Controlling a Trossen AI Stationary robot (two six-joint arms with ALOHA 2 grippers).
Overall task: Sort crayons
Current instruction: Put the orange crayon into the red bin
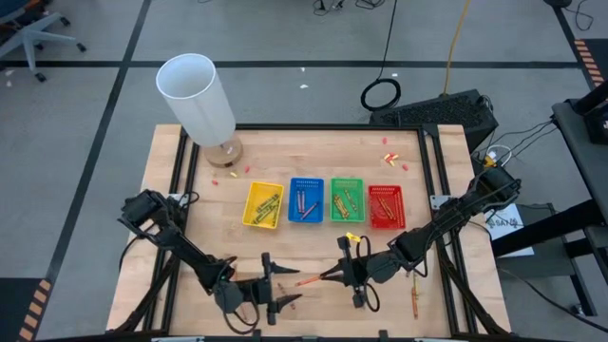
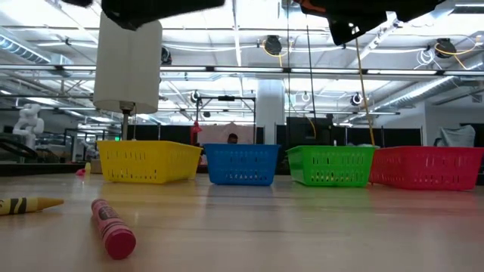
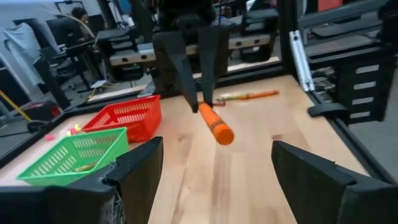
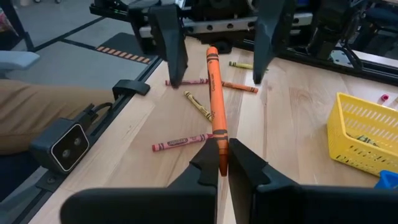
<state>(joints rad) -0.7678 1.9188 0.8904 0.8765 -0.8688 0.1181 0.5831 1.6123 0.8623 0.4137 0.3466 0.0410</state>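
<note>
Grey floor (image 1: 85,104) with dark lines, office chair (image 1: 28,33), ceiling strip lights (image 2: 227,34), white pillar (image 2: 270,102)

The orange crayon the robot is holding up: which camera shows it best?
The right wrist view: the orange crayon shows at full length, pinched by the right gripper. The left wrist view shows it end-on, the high view as a thin sliver, and the low view not at all.

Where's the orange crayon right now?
The orange crayon is off the table, pinched in the right gripper near the front edge in the high view, pointing at the open left gripper, in front of the blue tray.
</note>
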